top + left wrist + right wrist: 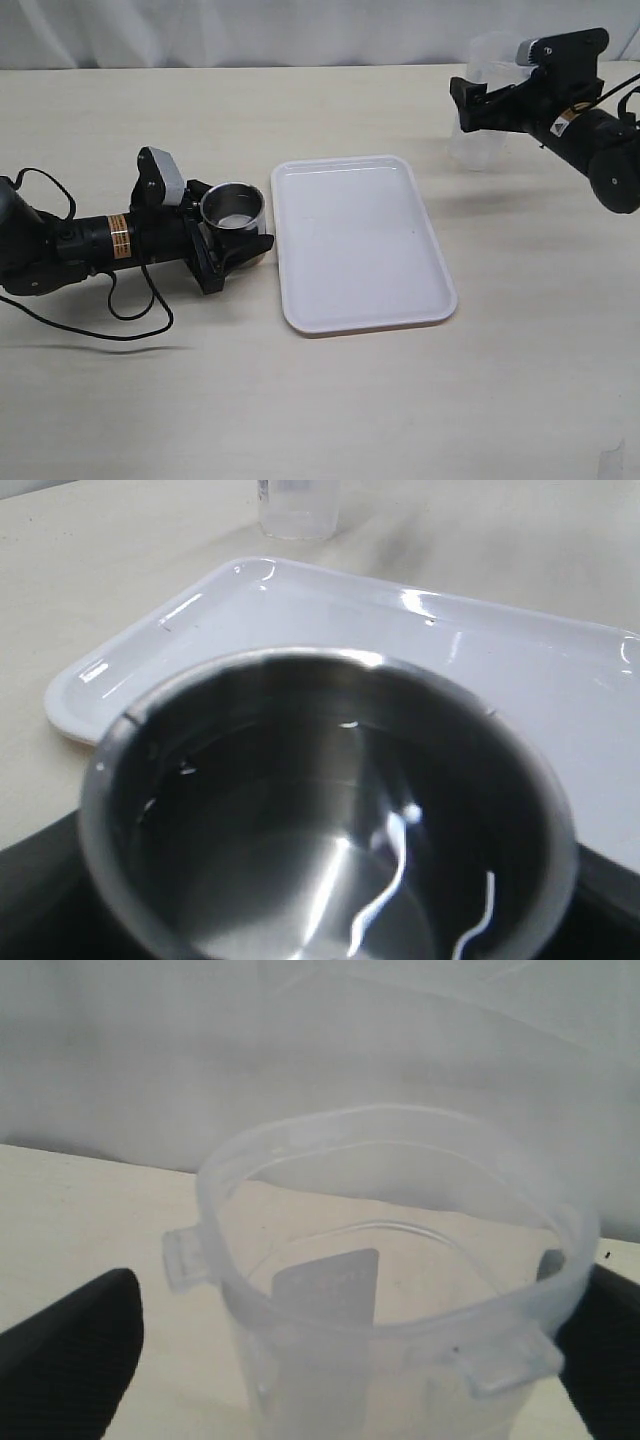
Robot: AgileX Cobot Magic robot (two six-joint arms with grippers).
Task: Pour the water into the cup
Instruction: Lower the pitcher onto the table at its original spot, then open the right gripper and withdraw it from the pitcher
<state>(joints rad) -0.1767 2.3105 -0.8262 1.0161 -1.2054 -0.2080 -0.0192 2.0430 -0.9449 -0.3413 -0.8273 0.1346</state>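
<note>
The steel cup (233, 208) stands at the left edge of the white tray (360, 245). My left gripper (236, 228) is shut on the cup, with black fingers on both sides. In the left wrist view the cup (320, 810) fills the frame, and wavy glints on its dark bottom suggest a little clear water (390, 900). My right gripper (468, 106) is at the far right, open around a translucent plastic tumbler (487, 100) standing on the table. In the right wrist view the tumbler (390, 1290) sits between the fingers (70, 1360), with a gap on one side. I cannot tell whether it holds water.
The tray is empty and lies between the two arms. A light wooden table (300, 400) stretches to the front. A white backdrop (250, 30) runs along the far edge. A black cable (130, 310) loops beside the left arm.
</note>
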